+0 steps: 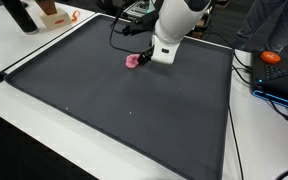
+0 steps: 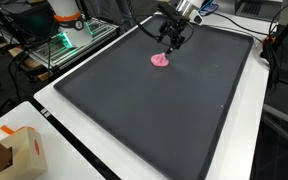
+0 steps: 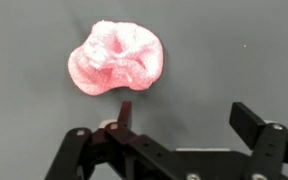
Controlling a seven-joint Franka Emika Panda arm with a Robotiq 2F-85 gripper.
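Claw [image 3: 184, 122] was released, jaws wide, holding nothing. It hung just beside the pink wad [image 3: 116, 58], no contact seen. In an exterior view the wad [image 1: 134, 61] lay on the dark mat [image 1: 134, 120], toward the far edge but well inside the border.

In wrist view the wad sat off-centre, ahead of one finger [image 3: 124, 108] rather than betw. the two. To do the approach well, I'd judge: shift claw sideways & fwd till wad centred betw. fingers, go straight down, tips almost to mat, squeeze gently. Wad looked soft & crumpled, likely to squash or slip.

Room: mat bare all round the wad. Cables [image 1: 119, 30] ran just past the far edge, so least slack that way. Orange thing [image 1: 272, 57] lay off the mat, well apart.
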